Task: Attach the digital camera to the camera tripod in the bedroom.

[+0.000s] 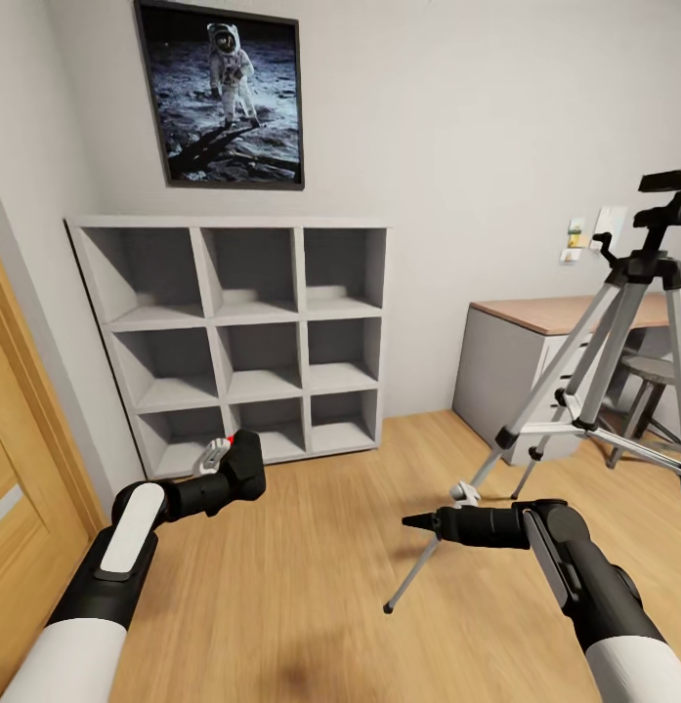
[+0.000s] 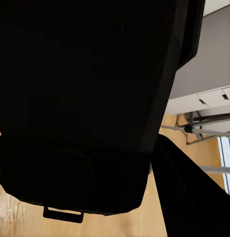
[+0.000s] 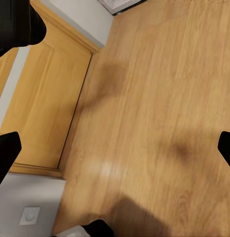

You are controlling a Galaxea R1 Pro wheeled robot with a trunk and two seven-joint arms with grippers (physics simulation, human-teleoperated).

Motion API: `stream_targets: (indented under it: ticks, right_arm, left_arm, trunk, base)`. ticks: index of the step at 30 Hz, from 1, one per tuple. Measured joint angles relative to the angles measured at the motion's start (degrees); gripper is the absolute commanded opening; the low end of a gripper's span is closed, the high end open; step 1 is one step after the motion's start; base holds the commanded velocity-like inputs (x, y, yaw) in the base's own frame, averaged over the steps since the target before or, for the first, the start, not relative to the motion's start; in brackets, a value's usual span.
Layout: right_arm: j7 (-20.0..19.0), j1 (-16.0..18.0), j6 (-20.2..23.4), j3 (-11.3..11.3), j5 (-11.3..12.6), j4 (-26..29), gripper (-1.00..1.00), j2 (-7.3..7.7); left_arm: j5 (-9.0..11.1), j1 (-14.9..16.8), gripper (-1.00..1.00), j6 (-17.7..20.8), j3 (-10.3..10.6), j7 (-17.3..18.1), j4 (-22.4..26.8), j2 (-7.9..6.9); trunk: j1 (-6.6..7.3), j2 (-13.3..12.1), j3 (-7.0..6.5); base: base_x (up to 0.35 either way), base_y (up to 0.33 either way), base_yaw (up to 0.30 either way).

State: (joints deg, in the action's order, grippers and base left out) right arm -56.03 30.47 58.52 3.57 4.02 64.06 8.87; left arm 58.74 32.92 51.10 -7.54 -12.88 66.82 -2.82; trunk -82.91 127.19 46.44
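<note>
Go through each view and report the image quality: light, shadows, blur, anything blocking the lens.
Head view: even, soft light, sharp; faint shadows on the floor below the camera tripod and arms. Left wrist view: nearly blacked out by a dark body close to the lens, probably the digital camera, detail lost; only some room down the right side and floor along the bottom. Right wrist view: well lit, soft blurry shadow patches on the planks, wide-angle tilt.

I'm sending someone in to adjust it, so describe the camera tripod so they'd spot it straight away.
Find the wood-topped desk against the pale wall, right of the grey cube shelving. The camera tripod stands on the plank floor in front of that desk. Unlike the small round stool behind it, it is tall, with splayed silver legs and a black head.
</note>
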Motion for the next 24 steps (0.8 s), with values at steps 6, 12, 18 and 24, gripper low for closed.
stream_targets:
  ticks: [6, 12, 18, 24]
  right_arm:
    - [0.0, 0.0, 0.0, 0.0, 0.0, 0.0, 1.00, 0.00]
    - [0.0, 0.0, 0.0, -0.1, 0.0, 0.0, 1.00, 0.00]
    - [0.0, 0.0, 0.0, -0.1, 0.0, 0.0, 1.00, 0.00]
    - [0.0, 0.0, 0.0, 0.0, 0.0, 0.0, 1.00, 0.00]
  left_arm:
    - [0.0, 0.0, -1.00, 0.0, 0.0, -0.1, 0.0, 0.00]
    - [0.0, 0.0, -1.00, 0.0, 0.0, -0.1, 0.0, 0.00]
    - [0.0, 0.0, -1.00, 0.0, 0.0, -0.1, 0.0, 0.00]
    - [-0.1, 0.0, -1.00, 0.0, 0.0, -0.1, -0.1, 0.06]
  trunk:
    - [1.32, -2.4, -1.08]
    - [2.64, -4.8, -2.15]
    - [3.95, -7.2, -3.23]
    - [5.27, -9.6, -4.31]
  base:
    - [0.000, 0.000, 0.000]
    - [0.000, 0.000, 0.000]
    - [0.000, 0.000, 0.000]
    - [0.000, 0.000, 0.000]
